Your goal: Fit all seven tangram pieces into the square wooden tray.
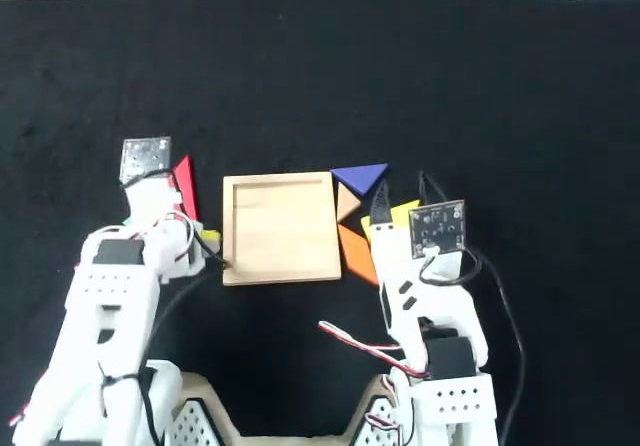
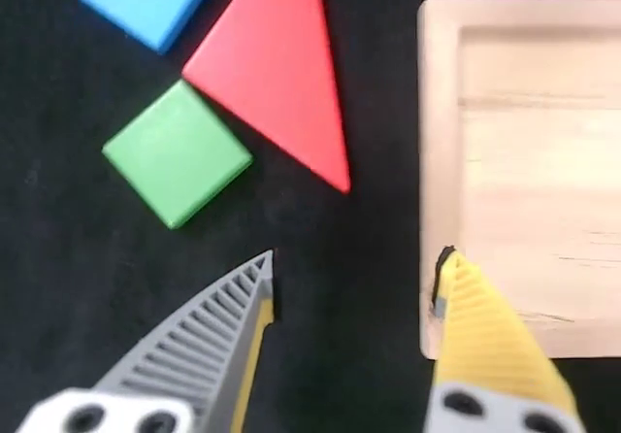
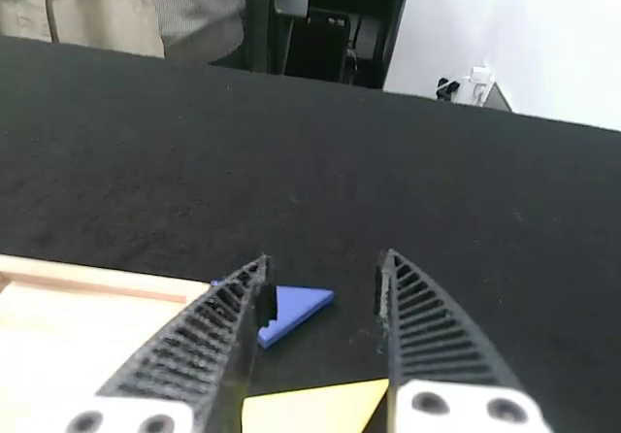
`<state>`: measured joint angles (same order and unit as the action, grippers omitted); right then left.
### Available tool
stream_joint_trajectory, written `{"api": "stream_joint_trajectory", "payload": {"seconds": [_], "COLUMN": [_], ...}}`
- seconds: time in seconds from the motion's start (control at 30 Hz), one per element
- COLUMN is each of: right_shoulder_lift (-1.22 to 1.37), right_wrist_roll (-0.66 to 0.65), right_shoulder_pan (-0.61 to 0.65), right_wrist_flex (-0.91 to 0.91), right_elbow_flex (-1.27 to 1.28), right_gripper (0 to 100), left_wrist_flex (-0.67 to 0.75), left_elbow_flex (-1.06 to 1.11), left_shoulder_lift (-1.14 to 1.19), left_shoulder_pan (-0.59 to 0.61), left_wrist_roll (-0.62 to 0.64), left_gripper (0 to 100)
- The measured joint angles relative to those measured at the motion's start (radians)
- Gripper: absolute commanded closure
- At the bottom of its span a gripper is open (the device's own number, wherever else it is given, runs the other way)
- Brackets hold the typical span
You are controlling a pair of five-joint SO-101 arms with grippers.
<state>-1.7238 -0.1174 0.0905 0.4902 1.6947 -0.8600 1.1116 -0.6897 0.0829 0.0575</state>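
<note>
L gripper (image 2: pixel 357 273) is held wide open, empty, one tip at the tray (image 1: pixel 280 228) rim, 9 o'clock side. R gripper (image 3: pixel 323 278) is also open, nothing held, poised over yellow pc (image 3: pixel 310 404) & blue pc (image 3: pixel 296 309) at tray's 3 o'clock. Tray is left bare. Beyond, at 9 o'clock, green pc (image 2: pixel 177 151) & red pc (image 2: pixel 277 74) are laid flat. Pcs are judged light, stiff, thin, prob. slick; opposite edges should be pinched near mid.

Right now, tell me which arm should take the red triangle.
Left. The left tool, open, hangs next to the red triangle; the right tool is across the tray, near the dark blue triangle.
</note>
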Motion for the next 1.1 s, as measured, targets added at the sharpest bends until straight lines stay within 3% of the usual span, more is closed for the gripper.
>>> {"api": "stream_joint_trajectory", "payload": {"seconds": [0.3, 0.5, 0.63, 0.73, 0.9, 1.1], "right_shoulder_lift": [0.002, 0.091, 0.29, 0.497, 0.822, 0.973], "right_wrist_roll": [0.0, 0.0, 0.0, 0.002, 0.002, 0.002], "right_shoulder_pan": [0.0, 0.0, -0.009, -0.049, -0.118, -0.141], "right_wrist_flex": [0.06, 0.061, 0.061, 0.06, -0.035, -0.132], "right_elbow_flex": [-0.023, -0.083, -0.209, -0.313, -0.394, -0.394], "right_gripper": [81.9, 81.9, 81.9, 81.9, 81.9, 81.9], "left_wrist_flex": [-0.146, -0.278, -0.327, -0.33, -0.33, -0.327], "left_elbow_flex": [-0.285, -0.516, -0.663, -0.73, -0.825, -0.959], "left_shoulder_lift": [0.275, 0.362, 0.407, 0.489, 0.706, 0.947], "left_shoulder_pan": [0.12, 0.133, 0.133, 0.112, 0.107, 0.104], "left_wrist_roll": [0.0, -0.064, -0.068, -0.055, 0.046, 0.049], "left_gripper": [73, 73, 73, 66, 60, 60]}}
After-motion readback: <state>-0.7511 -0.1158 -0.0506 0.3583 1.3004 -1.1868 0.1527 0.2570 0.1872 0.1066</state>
